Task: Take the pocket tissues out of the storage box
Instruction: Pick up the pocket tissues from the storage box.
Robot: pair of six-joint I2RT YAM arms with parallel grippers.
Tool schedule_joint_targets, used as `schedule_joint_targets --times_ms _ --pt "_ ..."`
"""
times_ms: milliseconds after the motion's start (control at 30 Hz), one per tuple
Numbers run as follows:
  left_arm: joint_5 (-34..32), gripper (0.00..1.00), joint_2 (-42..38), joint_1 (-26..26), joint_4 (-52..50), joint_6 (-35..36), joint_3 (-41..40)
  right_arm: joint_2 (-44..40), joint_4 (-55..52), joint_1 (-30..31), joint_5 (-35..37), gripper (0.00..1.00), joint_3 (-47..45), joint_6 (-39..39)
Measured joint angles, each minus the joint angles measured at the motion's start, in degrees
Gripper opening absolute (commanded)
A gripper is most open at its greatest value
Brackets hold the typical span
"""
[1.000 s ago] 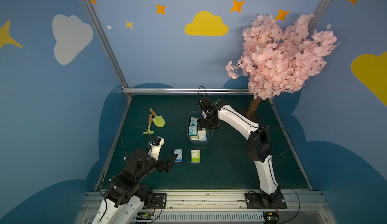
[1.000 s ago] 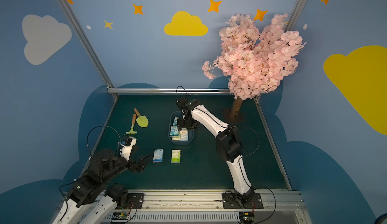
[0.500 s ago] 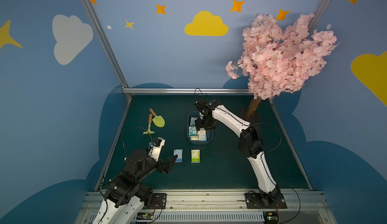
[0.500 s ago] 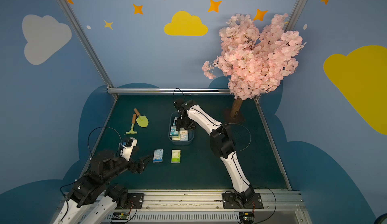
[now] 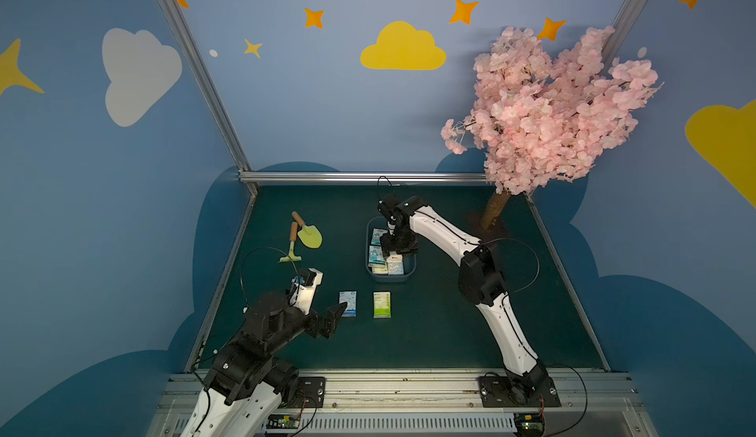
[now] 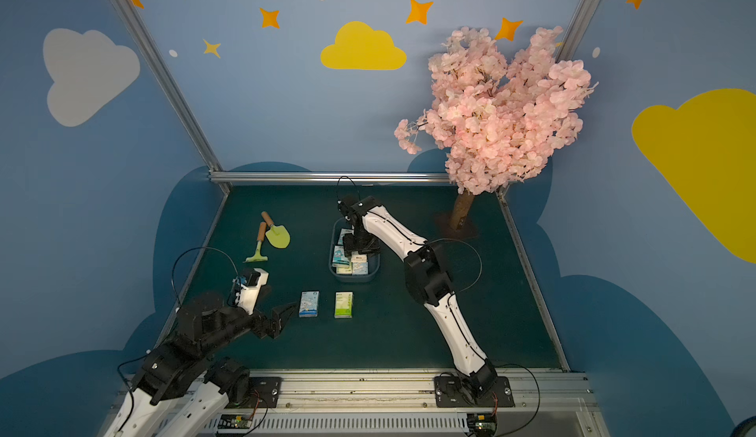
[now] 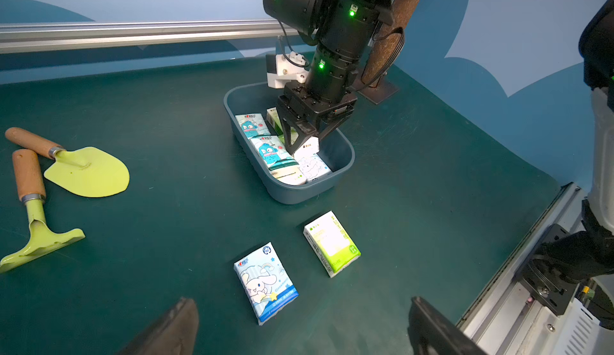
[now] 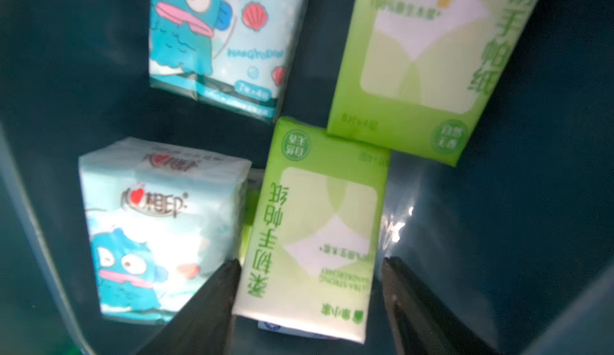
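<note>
The grey-blue storage box [image 5: 390,279] [image 6: 354,279] [image 7: 299,197] sits mid-table with several pocket tissues inside. My right gripper [image 5: 392,253] [image 6: 356,253] [image 7: 300,147] [image 8: 309,262] reaches down into it, open. Its jaws straddle a lime green pack [image 8: 315,230]: one finger touches the pack's edge and a small gap shows at the other. Two blue cartoon packs [image 8: 159,230] [image 8: 219,37] and another green pack [image 8: 425,54] lie around it. On the mat in front of the box lie a blue pack [image 5: 348,303] [image 7: 265,282] and a green pack [image 5: 382,304] [image 7: 332,242]. My left gripper [image 5: 333,320] [image 7: 300,303] hovers open beside the blue pack.
A yellow-green toy shovel [image 5: 309,234] and rake [image 5: 291,247] lie at the left of the mat. The pink blossom tree's trunk [image 5: 495,210] stands at the back right. Metal rails edge the mat at back, sides and front.
My right gripper has dropped lower into the box and its jaws have narrowed around the green pack. The left arm has not moved.
</note>
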Motion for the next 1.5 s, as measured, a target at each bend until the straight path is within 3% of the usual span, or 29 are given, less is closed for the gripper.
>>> schedule_joint_targets --times_ms 233,567,833,1133,1500 --pt "0.0 1.00 0.5 0.0 0.0 0.0 0.0 0.3 -0.3 0.0 0.0 0.58 0.1 -0.1" --pt "0.0 1.00 0.5 0.0 0.0 0.0 0.0 0.0 -0.7 0.5 1.2 0.57 -0.1 -0.1" --pt "0.0 1.00 0.6 0.0 0.2 0.0 -0.3 -7.3 -1.1 2.1 2.8 0.56 -4.0 0.0" --pt "0.4 1.00 1.0 0.0 0.5 0.2 -0.7 -22.0 -0.6 6.6 6.2 0.56 -17.0 1.5" --pt "1.1 1.00 2.2 0.0 0.9 0.5 -0.7 -35.1 0.0 13.3 10.7 0.56 -35.2 9.0"
